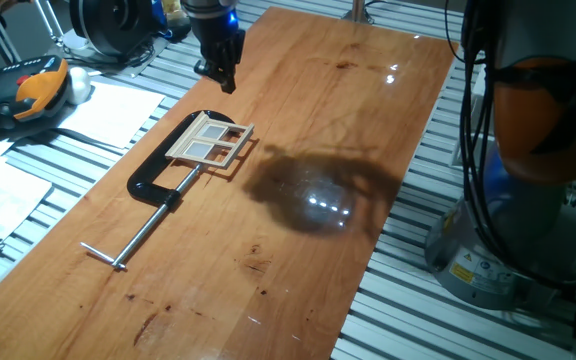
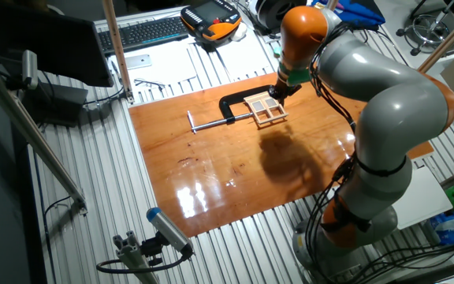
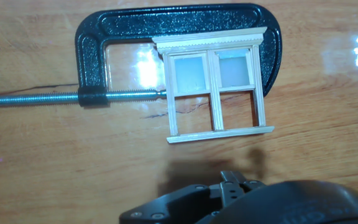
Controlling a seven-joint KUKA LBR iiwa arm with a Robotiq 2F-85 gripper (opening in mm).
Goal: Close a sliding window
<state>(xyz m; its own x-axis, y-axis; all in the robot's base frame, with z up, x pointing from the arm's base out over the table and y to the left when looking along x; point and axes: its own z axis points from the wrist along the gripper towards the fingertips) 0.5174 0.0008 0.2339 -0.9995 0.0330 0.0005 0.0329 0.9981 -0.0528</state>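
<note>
The sliding window (image 3: 215, 87) is a pale wooden frame propped up off the table, held between the screw tip and the jaw of a black C-clamp (image 3: 104, 37). In the hand view its glazed sash fills the half nearer the cornice, and bare table shows through the other half. The window (image 1: 211, 140) also shows in one fixed view, and the window (image 2: 263, 109) shows in the other. My gripper (image 1: 228, 84) hovers above the table just beyond the window, apart from it. Its fingertips (image 3: 231, 181) look pressed together with nothing between them.
The clamp's steel screw bar (image 1: 143, 228) runs out across the wooden tabletop (image 1: 368, 120) to a cross handle. Papers (image 1: 108, 110) and an orange-black pendant (image 1: 28, 90) lie off the board on the slatted bench. The robot's base (image 1: 528, 150) stands to the right.
</note>
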